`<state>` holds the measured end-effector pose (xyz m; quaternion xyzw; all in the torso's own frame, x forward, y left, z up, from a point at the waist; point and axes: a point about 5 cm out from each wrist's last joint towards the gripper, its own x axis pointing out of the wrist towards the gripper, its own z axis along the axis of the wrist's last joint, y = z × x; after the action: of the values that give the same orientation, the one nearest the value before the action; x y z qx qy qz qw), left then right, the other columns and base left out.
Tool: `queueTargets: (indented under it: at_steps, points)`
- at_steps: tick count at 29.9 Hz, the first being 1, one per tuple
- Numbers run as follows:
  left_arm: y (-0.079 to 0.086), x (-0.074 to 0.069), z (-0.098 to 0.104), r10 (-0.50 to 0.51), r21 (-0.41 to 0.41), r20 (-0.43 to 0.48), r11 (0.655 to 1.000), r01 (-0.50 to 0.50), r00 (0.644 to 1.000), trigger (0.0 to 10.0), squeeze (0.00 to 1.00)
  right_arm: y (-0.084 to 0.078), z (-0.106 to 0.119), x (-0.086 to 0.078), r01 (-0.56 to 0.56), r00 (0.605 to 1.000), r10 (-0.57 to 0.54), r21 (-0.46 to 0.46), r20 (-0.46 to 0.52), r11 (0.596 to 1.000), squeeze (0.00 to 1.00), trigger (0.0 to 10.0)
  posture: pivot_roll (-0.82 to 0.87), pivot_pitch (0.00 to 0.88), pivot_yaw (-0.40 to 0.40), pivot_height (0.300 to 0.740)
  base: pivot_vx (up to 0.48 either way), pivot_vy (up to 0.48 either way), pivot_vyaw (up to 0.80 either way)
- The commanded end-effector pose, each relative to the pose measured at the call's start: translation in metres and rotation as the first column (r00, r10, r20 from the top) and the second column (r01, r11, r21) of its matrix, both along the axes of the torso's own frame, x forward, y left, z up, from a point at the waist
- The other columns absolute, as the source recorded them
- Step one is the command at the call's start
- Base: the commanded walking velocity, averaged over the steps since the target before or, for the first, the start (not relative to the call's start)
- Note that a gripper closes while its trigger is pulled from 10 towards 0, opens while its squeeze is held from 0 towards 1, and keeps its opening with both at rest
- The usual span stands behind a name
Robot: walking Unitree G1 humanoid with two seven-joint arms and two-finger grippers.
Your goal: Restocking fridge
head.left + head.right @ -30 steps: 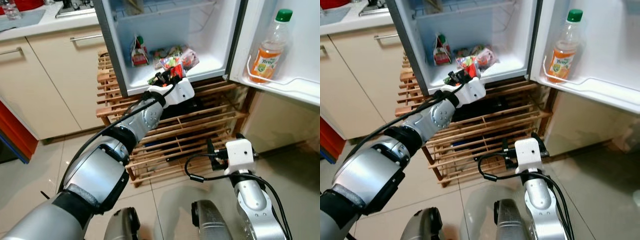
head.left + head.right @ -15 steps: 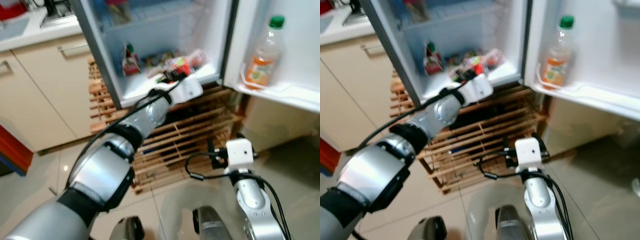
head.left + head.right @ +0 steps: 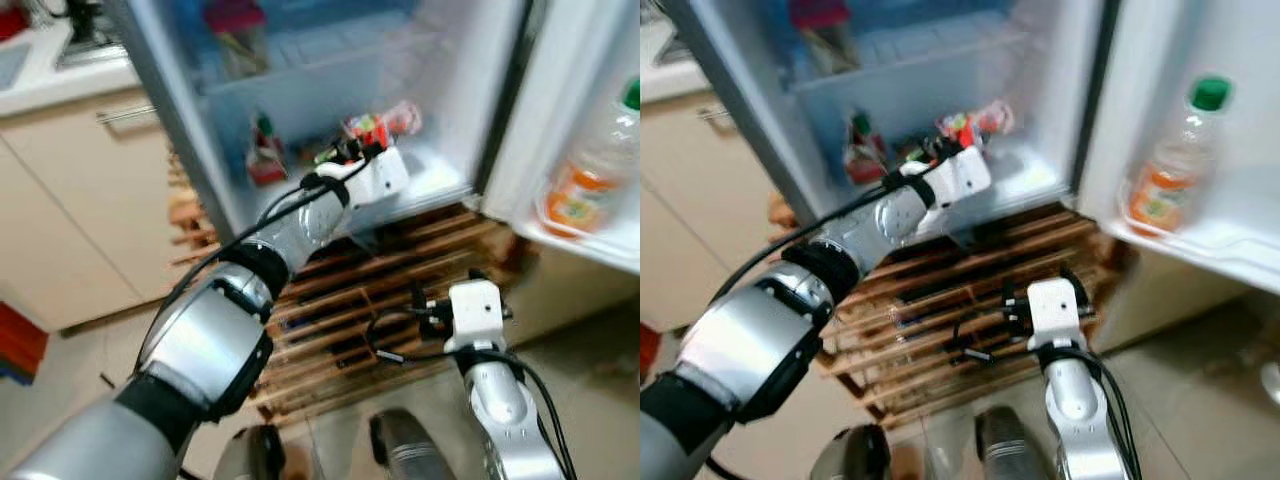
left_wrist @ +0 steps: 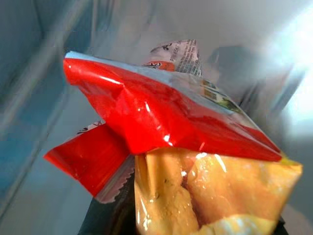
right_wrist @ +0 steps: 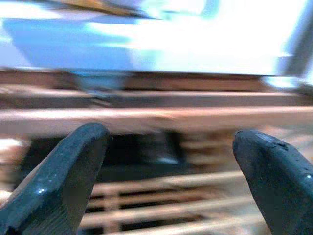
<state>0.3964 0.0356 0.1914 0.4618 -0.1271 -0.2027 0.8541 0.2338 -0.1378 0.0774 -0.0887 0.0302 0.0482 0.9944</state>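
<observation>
Our left tool [image 3: 352, 150] clamps one red-and-yellow snack packet [image 4: 186, 147] inside the open fridge [image 3: 300, 60]. Our right tool [image 5: 166, 161] hangs released before the wooden rack [image 3: 400, 290]. One orange bottle [image 3: 1175, 165] stands in the door.

Open fridge [image 3: 300, 70] above a slatted rack [image 3: 400, 290], cabinets [image 3: 80, 220] to the left.
A carton [image 3: 263, 158] stands left of the snack packet [image 3: 368, 128] on the fridge floor; a bottle [image 3: 1173, 165] sits in the door shelf [image 3: 1200, 245], right.
</observation>
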Motion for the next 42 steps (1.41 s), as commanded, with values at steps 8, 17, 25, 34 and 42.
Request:
queueTargets:
  at_steps: [8,17,25,34,42]
  points:
    - [-0.017,-0.006,-0.014,-0.030,0.026,-0.126,0.999,0.034,0.992,10.0,1.00,-0.002,-0.001,-0.008,0.003,1.000,-0.003,0.002,-0.006,1.000,0.07,10.0,-0.45,0.000,0.185,0.630,0.000,0.000,0.00]
    - [-0.009,0.001,-0.003,0.048,0.037,-0.060,0.998,-0.045,0.997,10.0,1.00,-0.005,0.000,-0.015,0.031,0.999,-0.031,0.004,-0.009,1.000,0.07,10.0,-0.48,0.000,0.205,0.630,0.000,0.000,0.00]
    - [0.022,0.016,0.034,0.216,0.098,0.223,0.965,-0.242,0.951,10.0,1.00,-0.007,-0.001,-0.024,0.039,0.999,-0.039,0.001,-0.023,0.999,0.08,10.0,-0.49,0.000,0.203,0.630,0.000,0.000,0.00]
    - [0.016,0.008,-0.005,0.170,0.146,-0.051,0.976,-0.161,0.984,10.0,0.00,-0.007,-0.002,-0.025,0.038,0.999,-0.038,0.000,-0.033,0.999,0.08,10.0,-0.48,0.000,0.195,0.630,0.000,0.000,0.00]
    - [0.023,0.011,-0.007,0.119,-0.513,-0.459,0.774,-0.372,0.881,10.0,1.00,-0.007,-0.002,-0.022,0.025,0.999,-0.025,-0.002,-0.039,1.000,0.07,10.0,-0.47,0.000,0.187,0.630,0.000,0.000,0.00]
